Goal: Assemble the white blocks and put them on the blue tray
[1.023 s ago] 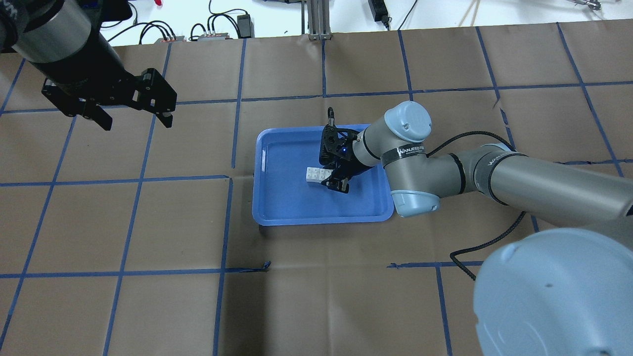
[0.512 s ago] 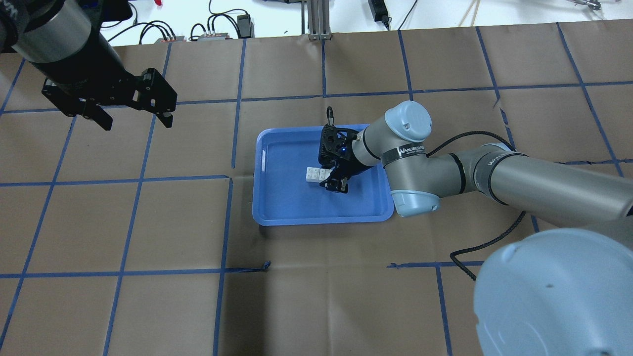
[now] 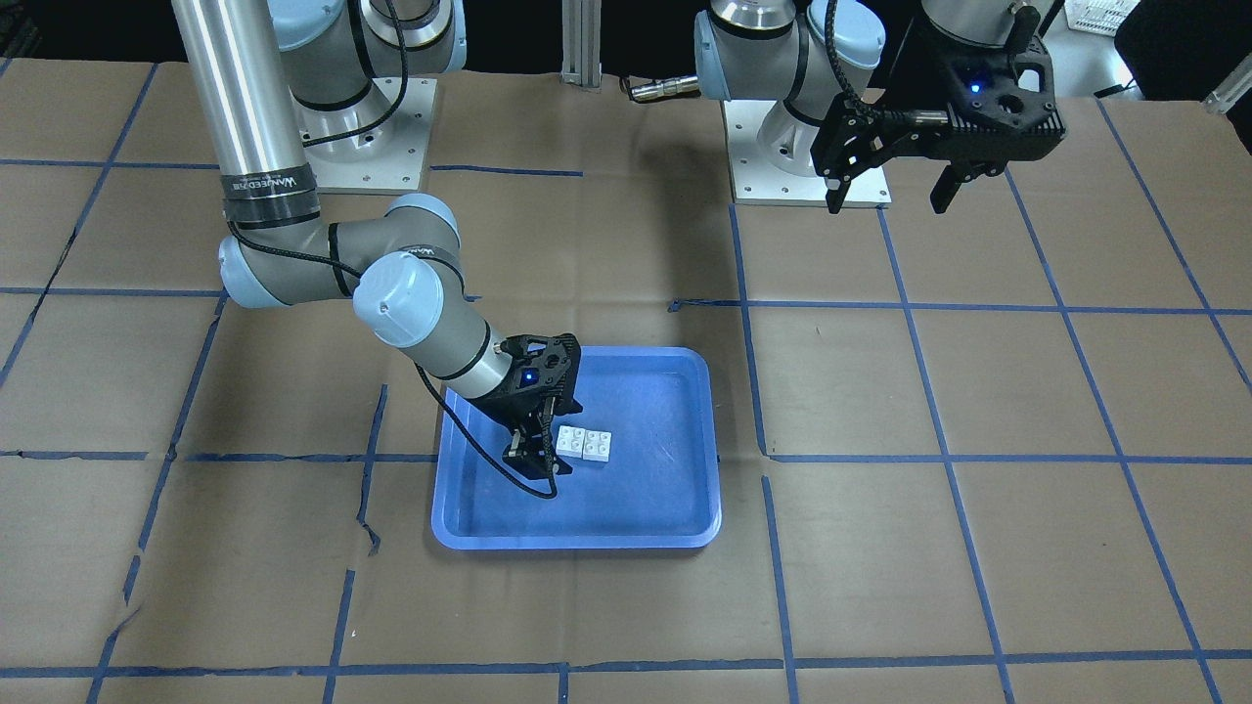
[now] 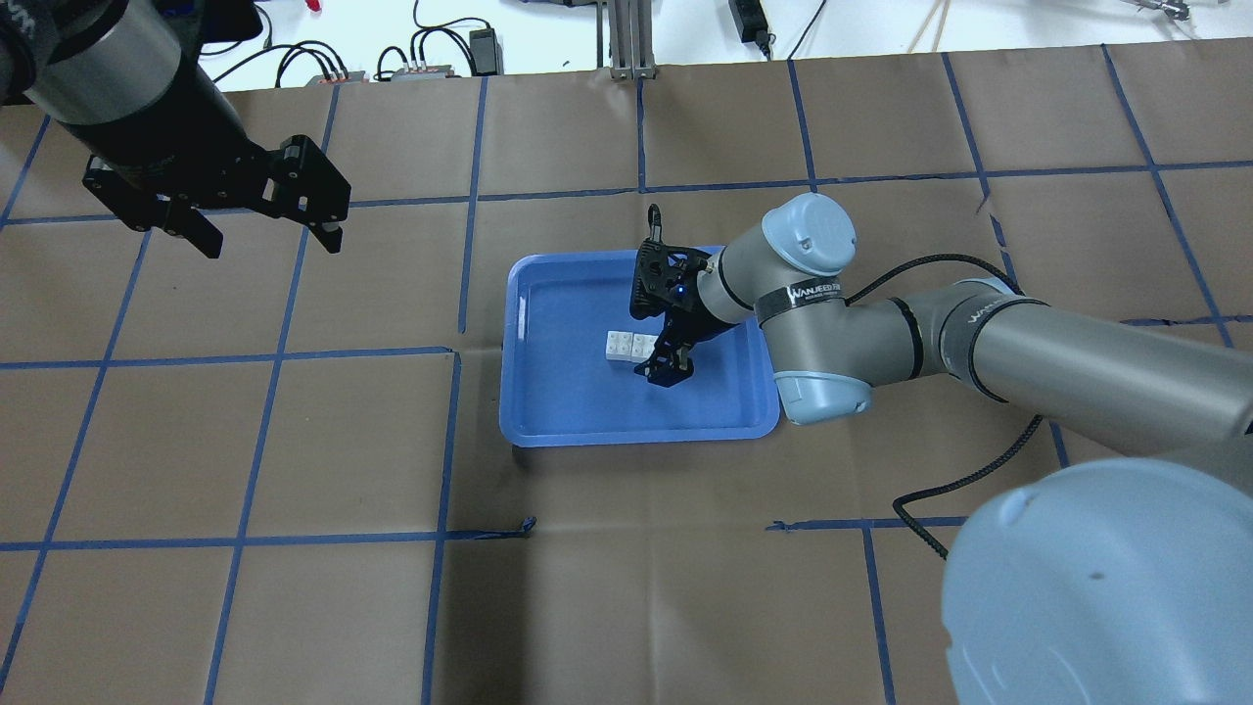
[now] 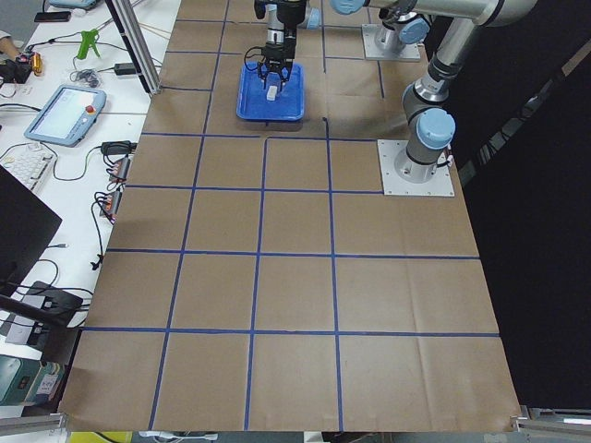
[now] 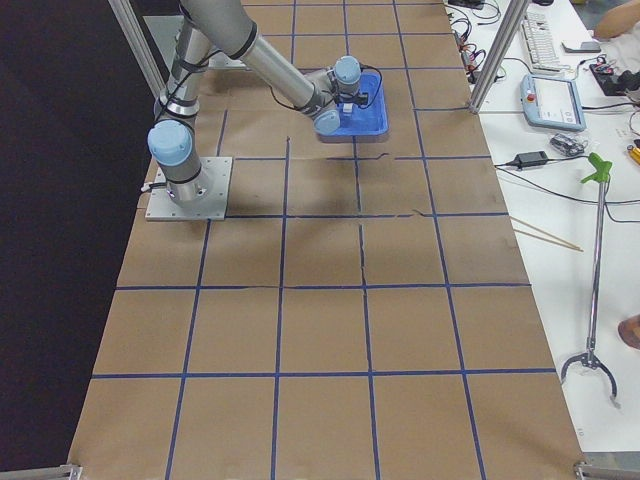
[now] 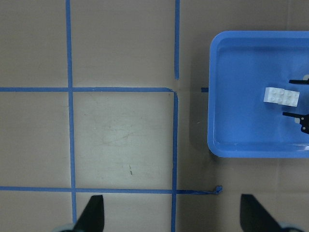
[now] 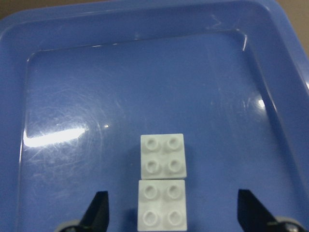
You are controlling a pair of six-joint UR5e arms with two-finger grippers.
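Observation:
The two white blocks (image 4: 626, 345) lie side by side, touching, studs up, on the floor of the blue tray (image 4: 568, 397). My right gripper (image 4: 662, 345) is low in the tray at the blocks' right end, open. In the right wrist view the nearer block (image 8: 161, 207) lies between the spread fingertips (image 8: 99, 209) without touching them, and the other block (image 8: 163, 154) lies just beyond it. The blocks (image 3: 585, 444) and the right gripper (image 3: 546, 438) also show in the front view. My left gripper (image 4: 272, 240) hangs open and empty high over the table's far left.
The table is covered in brown paper with a blue tape grid. The tray's raised rim (image 3: 577, 540) surrounds the right gripper. The left wrist view shows the tray (image 7: 231, 96) off to its right. Cables and boxes lie beyond the table's far edge (image 4: 421, 59).
The right gripper has opened wider. The blocks and the left arm have not moved.

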